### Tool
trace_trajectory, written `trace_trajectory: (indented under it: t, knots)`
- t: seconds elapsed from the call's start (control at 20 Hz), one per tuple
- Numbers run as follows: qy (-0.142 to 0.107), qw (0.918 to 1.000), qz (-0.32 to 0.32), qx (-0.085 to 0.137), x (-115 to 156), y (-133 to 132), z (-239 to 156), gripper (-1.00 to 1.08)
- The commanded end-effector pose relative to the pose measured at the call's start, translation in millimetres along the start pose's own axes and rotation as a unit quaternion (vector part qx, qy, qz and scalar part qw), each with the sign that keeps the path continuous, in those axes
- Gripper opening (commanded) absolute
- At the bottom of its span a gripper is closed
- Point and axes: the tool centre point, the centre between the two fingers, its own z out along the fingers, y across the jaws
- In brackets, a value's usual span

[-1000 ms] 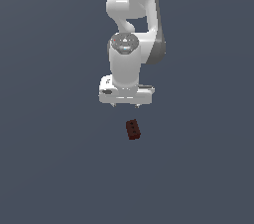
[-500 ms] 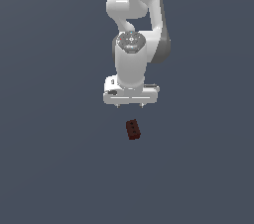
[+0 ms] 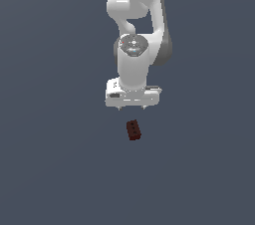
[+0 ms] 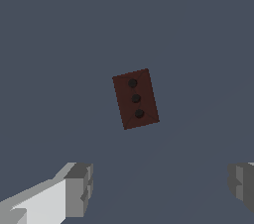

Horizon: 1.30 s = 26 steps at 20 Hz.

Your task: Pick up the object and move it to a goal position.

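Plainly, scene: a simulator render, with one white arm (image 3: 137, 15) above a flat, matte slate-grey desk (image 3: 50, 159) that shows no grain or edge.
Arm: smooth, glossy white shells with rounded joints; a grey disc caps the wrist in the exterior view, and darker grey shading runs down the side toward that view's right.
Hand (image 3: 132, 108): a wide, boxy white bar pointing down at the desk, with two short stubs under it in the exterior view.
Fingers (image 4: 79, 188): blocky grey pads with stepped faces; one sits on a white link, the other is cut off at the picture's edge in the wrist view.
Hand state: spread wide, far wider than the block, with nothing between the fingers.
Block (image 3: 133, 130): a small, dark reddish-brown rectangular piece with sharp corners and a dull surface, much narrower than the hand.
Block top: three small dark round marks in a row along its long axis (image 4: 136, 98), and faint diagonal creases running in from the corners.
Block place: lying flat on the desk, turned slightly askew, just below the hand in the exterior view and nearly under its middle.
Contact: the block is apart from both fingers; the wrist view shows bare desk all around it.
Height: the hand hangs above the block, and how far cannot be told.
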Motion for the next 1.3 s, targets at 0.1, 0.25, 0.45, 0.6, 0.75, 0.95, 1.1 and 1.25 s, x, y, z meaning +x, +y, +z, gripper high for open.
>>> trace_trajectory:
  t: [0.1,0.25,0.45,0.6,0.75,0.95,1.1,1.25]
  knots:
    - [0.002,0.9998,-0.021,-0.002,9.3,-1.3,14.7,1.0]
    - [0.005,0.9991,-0.042,-0.003,18.4,-2.7,29.7,1.0]
    - [0.009,0.9973,-0.073,-0.005,30.6,-4.9,52.5,1.0]
    - [0.011,0.9959,-0.09,-0.005,36.9,-6.3,65.5,1.0]
    - [0.012,0.9948,-0.101,-0.006,40.9,-7.2,74.6,1.0]
    - [0.013,0.994,-0.108,-0.006,43.3,-7.8,80.2,1.0]
    - [0.013,0.9942,-0.107,-0.006,42.5,-7.7,80.0,1.0]
    - [0.013,0.9941,-0.107,-0.006,42.6,-7.7,85.3,1.0]
